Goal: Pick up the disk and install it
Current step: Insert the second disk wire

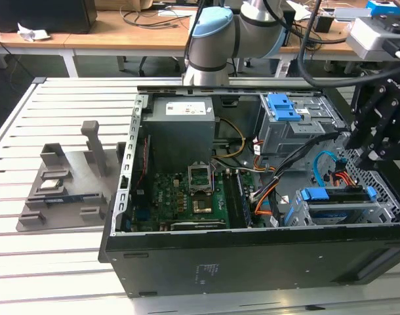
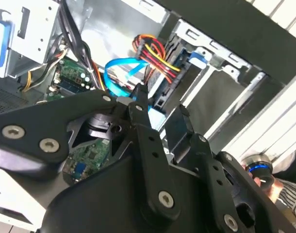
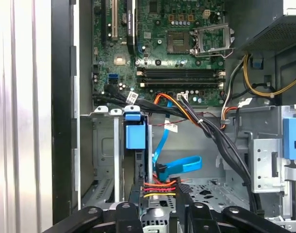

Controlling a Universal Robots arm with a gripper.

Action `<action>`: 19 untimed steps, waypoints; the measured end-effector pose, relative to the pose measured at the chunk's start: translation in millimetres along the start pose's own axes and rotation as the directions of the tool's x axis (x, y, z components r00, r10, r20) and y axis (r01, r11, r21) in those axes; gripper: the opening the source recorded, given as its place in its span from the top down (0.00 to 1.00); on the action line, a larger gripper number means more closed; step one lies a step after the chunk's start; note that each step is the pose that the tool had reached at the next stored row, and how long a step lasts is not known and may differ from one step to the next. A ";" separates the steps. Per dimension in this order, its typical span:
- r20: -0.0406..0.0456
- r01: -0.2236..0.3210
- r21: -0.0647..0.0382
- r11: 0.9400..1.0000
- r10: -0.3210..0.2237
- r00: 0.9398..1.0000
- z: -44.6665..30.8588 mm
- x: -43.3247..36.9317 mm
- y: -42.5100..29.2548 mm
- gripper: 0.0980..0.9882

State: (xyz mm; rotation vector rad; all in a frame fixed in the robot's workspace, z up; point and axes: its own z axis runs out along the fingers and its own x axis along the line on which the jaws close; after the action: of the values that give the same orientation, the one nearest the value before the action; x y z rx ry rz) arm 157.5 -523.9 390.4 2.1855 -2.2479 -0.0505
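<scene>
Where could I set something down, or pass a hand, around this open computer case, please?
The slatted table is bare behind the grey fixture tray and in front of it, at the exterior view's left. Inside the computer case it is crowded: cables cross between the motherboard and the drive cage, and the tool hangs over the disk.

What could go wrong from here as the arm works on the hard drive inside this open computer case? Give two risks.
1. The black tool hangs with its jaws apart right beside the red-and-yellow wire bundle and the flat blue ribbon cable. Either could snag on it.
2. The silver hard drive with a blue plastic frame sits tightly within the grey metal cage. A slight misalignment might jam or scrape it.
</scene>
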 end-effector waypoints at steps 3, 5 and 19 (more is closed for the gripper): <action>0.000 0.007 0.000 1.000 -0.007 1.000 3.5 -0.2 8.5 0.64; 0.000 0.013 0.000 1.000 -0.013 1.000 8.4 -0.1 12.2 0.64; -0.001 0.022 -0.001 1.000 -0.022 1.000 17.5 0.2 13.0 0.73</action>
State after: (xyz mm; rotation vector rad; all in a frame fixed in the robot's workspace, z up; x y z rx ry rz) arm 144.1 -523.4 373.3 2.2095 -2.2234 -0.0507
